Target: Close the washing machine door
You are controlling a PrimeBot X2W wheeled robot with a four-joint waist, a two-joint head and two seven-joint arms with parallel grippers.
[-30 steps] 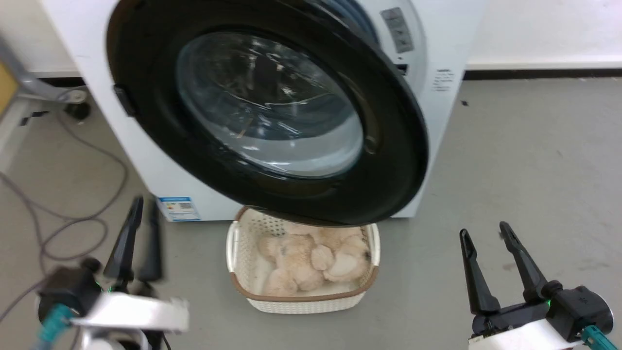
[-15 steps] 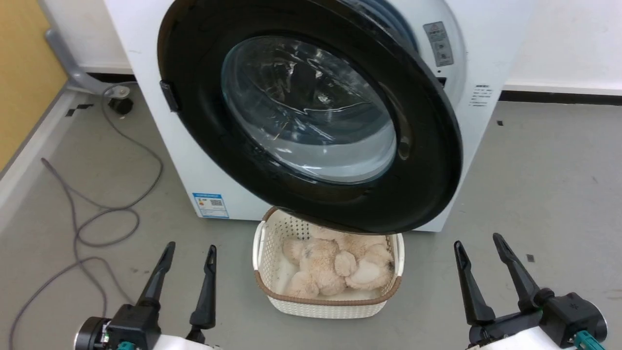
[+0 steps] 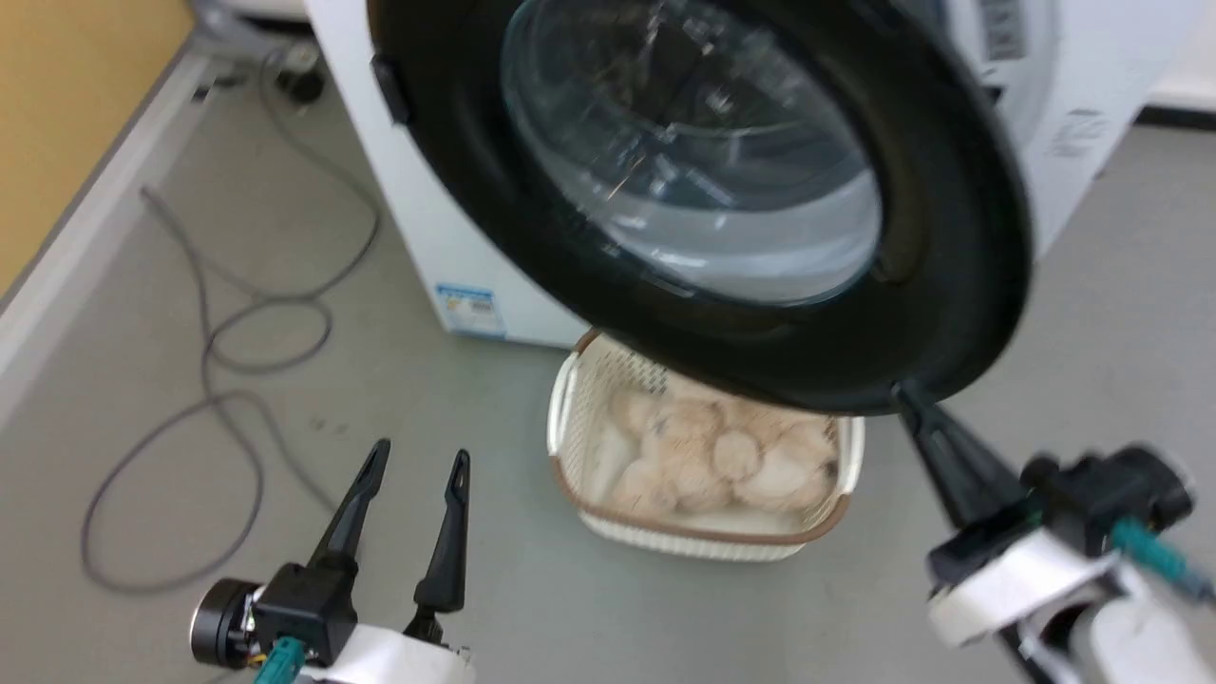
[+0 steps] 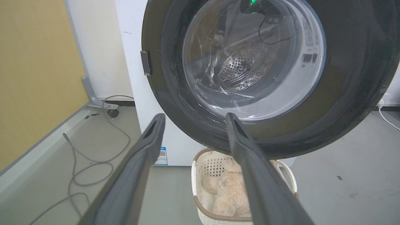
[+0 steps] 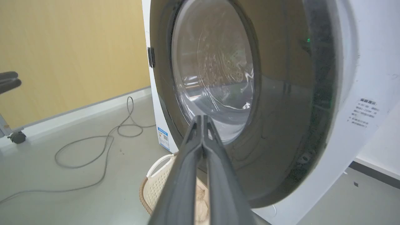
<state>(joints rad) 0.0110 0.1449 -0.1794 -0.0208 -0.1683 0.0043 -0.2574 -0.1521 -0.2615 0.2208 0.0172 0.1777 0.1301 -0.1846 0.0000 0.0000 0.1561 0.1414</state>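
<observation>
1. Washing machine door hangs part open, out in front of washing machine.
2. R tool: pinched shut, empty, tip at door's low rim. Nearer arm; door's up & ahead.
3. L tool: open, empty, well below door.

Cream basket holding plush toy, grey cable looped on floor, yellow wall
</observation>
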